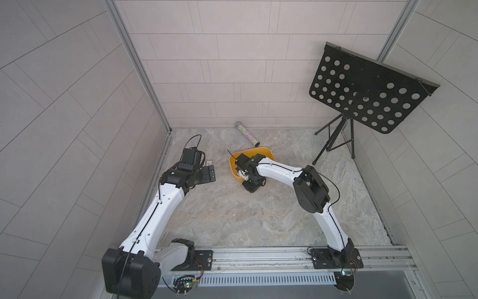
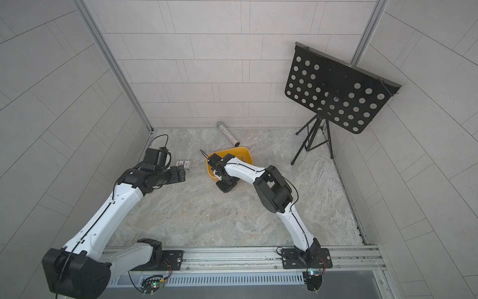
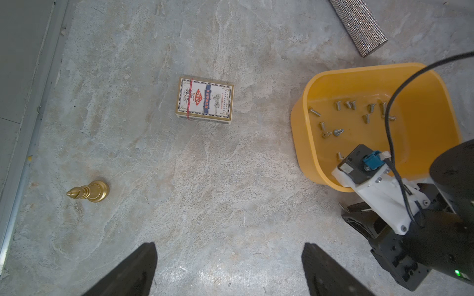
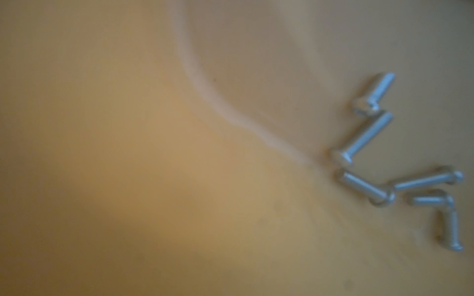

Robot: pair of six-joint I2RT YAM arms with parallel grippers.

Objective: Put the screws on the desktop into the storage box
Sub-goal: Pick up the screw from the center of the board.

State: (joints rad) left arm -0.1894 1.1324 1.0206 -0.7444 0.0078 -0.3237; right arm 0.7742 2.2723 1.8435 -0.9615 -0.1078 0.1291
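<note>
1. We are looking at the right gripper (image 1: 249, 187). It is pointing down at the desktop (image 1: 258, 220), just beside the near wall of the storage box (image 1: 269, 152).
2. We cannot tell if its jaws are pinched or apart. The arm is hiding them in both top views, and the left wrist view is showing only part of them.
3. A tiny grey thing (image 3: 341, 205) is showing by its tip. We are guessing it is a screw, but it is too small to be sure.
4. The left gripper (image 3: 230, 271) is hanging over bare desktop with its jaws spread wide, grasping nothing.
5. Many screws (image 3: 338, 132) are lying on the bottom of the storage box. The blurry right wrist view is showing a few of them bunched together. We are not spotting any other screws out on the desktop.
6. We are thinking the step is picking up a screw next to the box. To do it well, we are pinching softly across its thin part, so it is not popping away.
7. Then we are lifting high enough to pass the rim without bumping the box, and letting go low over the bottom.
8. The card box (image 3: 204, 101) and the small gold piece (image 3: 88, 191) are lying well apart from the box. We are leaving them alone.
</note>
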